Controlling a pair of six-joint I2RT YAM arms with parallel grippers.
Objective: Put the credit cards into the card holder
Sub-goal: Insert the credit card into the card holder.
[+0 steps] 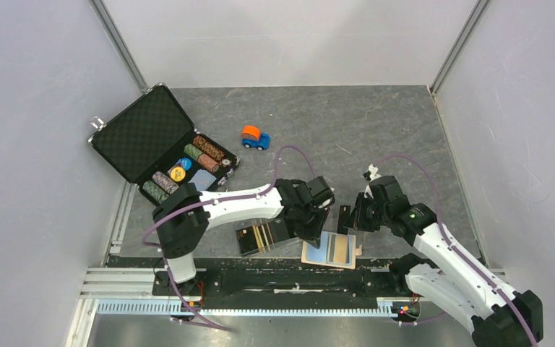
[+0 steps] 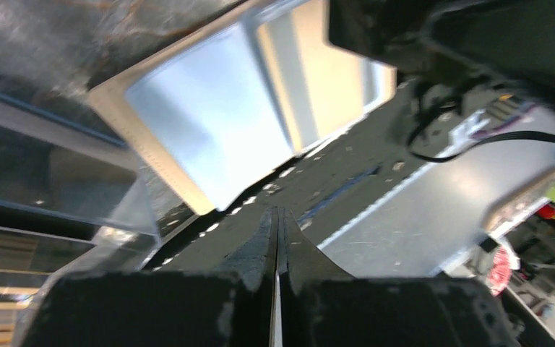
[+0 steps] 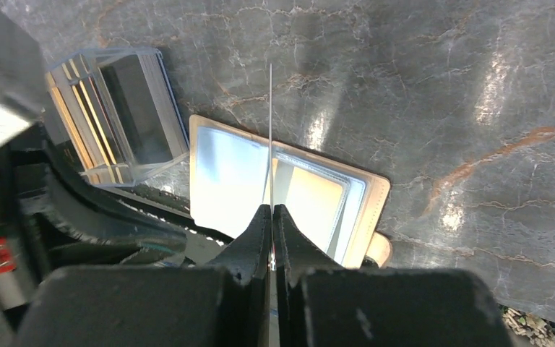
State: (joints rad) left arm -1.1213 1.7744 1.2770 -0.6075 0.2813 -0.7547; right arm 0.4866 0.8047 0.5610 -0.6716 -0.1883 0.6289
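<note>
The beige card holder [image 1: 329,250] lies open near the table's front edge, with a light blue panel on its left side. My right gripper [image 3: 271,207] hovers over the holder [image 3: 365,206] and is shut on a thin credit card [image 3: 270,130], seen edge-on and upright. In the top view that gripper [image 1: 347,218] sits just above the holder's right half. My left gripper [image 2: 277,211] is shut, with nothing showing past its tips. It hangs by the holder's left edge [image 1: 317,233]. A black card with gold stripes [image 1: 260,236] lies in a clear box.
The clear plastic box [image 3: 115,116] stands just left of the holder. An open black chip briefcase [image 1: 160,144] sits at the back left and a small toy car [image 1: 255,137] behind the arms. A metal rail [image 1: 260,278] runs along the near edge.
</note>
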